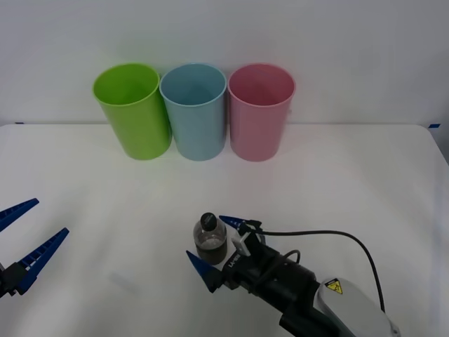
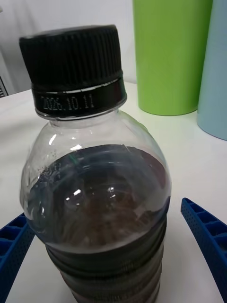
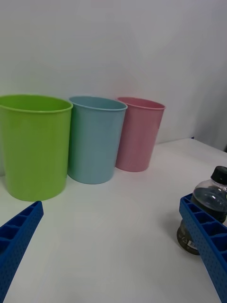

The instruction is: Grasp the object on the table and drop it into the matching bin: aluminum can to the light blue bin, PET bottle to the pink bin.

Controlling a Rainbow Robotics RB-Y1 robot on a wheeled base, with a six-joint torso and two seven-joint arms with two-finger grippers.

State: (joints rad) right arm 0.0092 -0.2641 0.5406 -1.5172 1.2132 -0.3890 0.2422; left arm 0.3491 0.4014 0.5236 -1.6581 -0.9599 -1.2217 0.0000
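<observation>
A small clear PET bottle [image 1: 210, 239] with a black cap and dark lower body stands upright on the white table [image 1: 337, 182]. My right gripper [image 1: 216, 246] is open around it, one blue finger on each side, not touching. The right wrist view has the bottle [image 2: 97, 189] between the fingertips [image 2: 208, 236]. My left gripper [image 1: 21, 239] hangs open at the table's near left, far from the bottle [image 3: 205, 208]. The pink bin [image 1: 260, 111] and light blue bin [image 1: 193, 111] stand at the back.
A lime green bin [image 1: 132, 109] stands left of the light blue bin [image 3: 94, 139], with the pink bin [image 3: 138, 133] on the other side; all three touch in a row near the far edge. Bare tabletop lies between the bottle and the bins.
</observation>
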